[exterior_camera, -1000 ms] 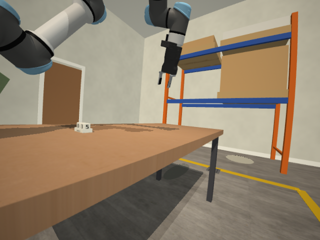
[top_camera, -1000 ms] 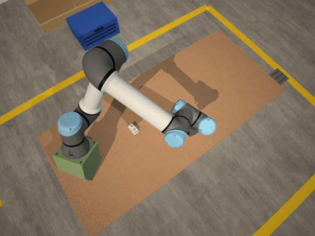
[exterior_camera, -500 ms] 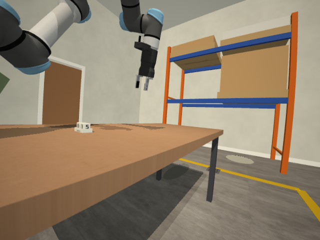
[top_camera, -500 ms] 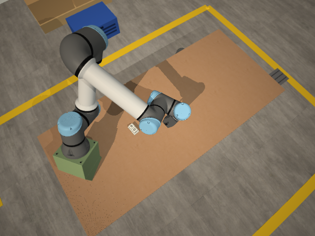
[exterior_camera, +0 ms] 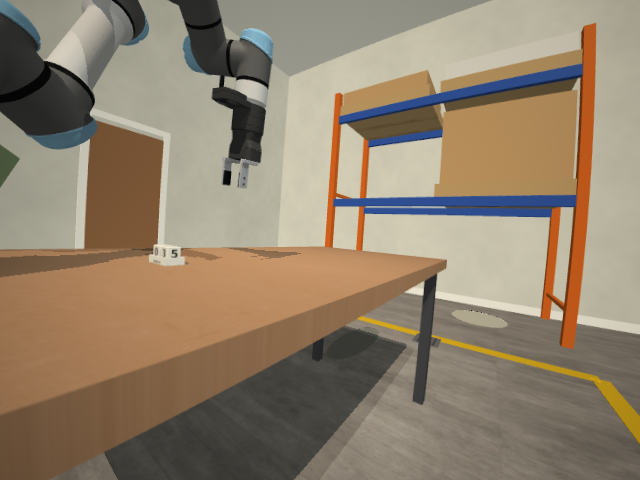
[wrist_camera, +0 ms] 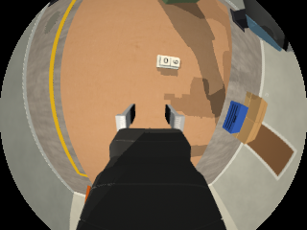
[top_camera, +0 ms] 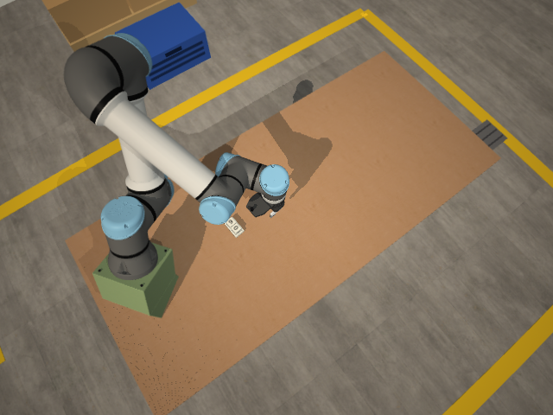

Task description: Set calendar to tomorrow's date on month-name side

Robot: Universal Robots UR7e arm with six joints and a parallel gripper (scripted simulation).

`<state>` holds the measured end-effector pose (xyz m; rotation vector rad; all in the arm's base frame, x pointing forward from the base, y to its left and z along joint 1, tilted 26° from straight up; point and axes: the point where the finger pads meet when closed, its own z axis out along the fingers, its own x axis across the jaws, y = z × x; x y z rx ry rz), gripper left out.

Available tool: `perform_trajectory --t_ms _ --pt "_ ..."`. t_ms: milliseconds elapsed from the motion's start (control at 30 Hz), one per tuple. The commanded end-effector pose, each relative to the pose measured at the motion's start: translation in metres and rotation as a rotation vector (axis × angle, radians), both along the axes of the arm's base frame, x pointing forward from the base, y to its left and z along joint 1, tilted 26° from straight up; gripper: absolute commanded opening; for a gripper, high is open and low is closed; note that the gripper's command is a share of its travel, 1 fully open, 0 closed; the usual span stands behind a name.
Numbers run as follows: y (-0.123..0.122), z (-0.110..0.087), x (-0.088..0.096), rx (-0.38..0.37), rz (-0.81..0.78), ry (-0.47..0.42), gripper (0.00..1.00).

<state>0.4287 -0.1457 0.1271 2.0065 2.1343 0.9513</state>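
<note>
The tool is wide open and holds nothing; below it, off to one side, both cubes sit in the tray, date change probably still left

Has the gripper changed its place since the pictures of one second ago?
Yes. In the exterior view, the gripper moved left, away from the orange shelf post.
</note>
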Motion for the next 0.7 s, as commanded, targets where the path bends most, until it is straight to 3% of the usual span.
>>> perform_trajectory --t_ms 0,200,667 --pt "0.034 -0.02 -0.034 -0.065 -0.023 0.046 1.0" --pt "0.058 -0.039 -0.06 -0.106 -0.038 0.079 1.0" --pt "0.08 -0.059 -0.085 -0.146 -0.054 0.109 1.0"
